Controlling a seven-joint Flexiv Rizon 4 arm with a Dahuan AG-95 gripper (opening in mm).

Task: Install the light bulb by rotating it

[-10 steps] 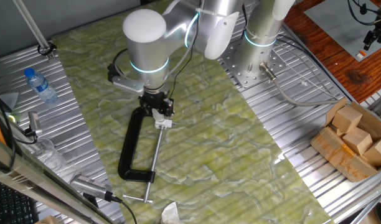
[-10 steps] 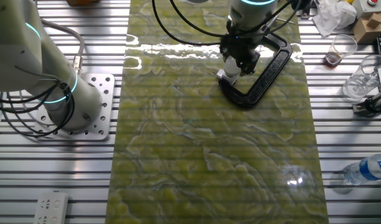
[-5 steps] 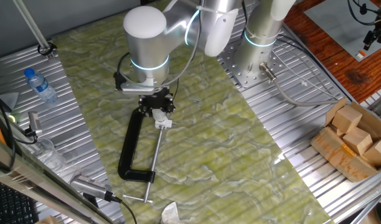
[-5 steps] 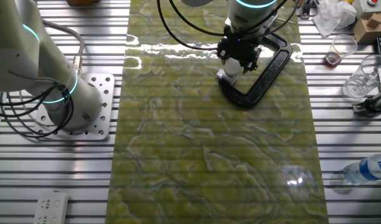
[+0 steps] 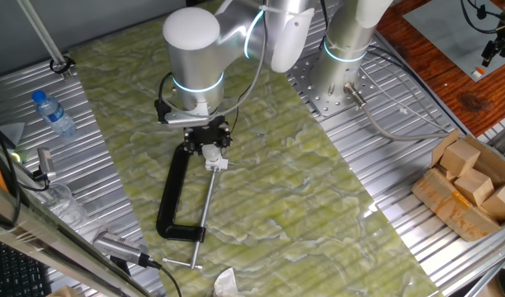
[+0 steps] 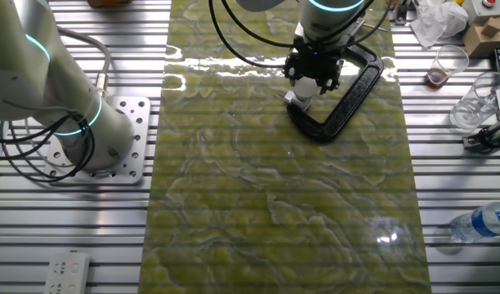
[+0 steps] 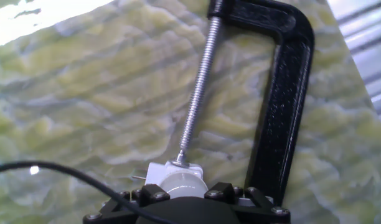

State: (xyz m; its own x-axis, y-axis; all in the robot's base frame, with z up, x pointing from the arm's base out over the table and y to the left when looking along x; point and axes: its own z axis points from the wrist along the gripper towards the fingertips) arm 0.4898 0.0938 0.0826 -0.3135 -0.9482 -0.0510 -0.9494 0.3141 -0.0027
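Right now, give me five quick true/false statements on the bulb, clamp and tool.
1. The tool is over the light bulb, at the white socket block. True.
2. The C-clamp stands upright on the mat. False: it lies flat.
3. The clamp's threaded screw ends at the socket block. True.
4. The water bottle lies on the green mat. False: it is on the metal table, off the mat.
5. The wooden blocks sit beside the clamp. False: they are far off at the table edge.
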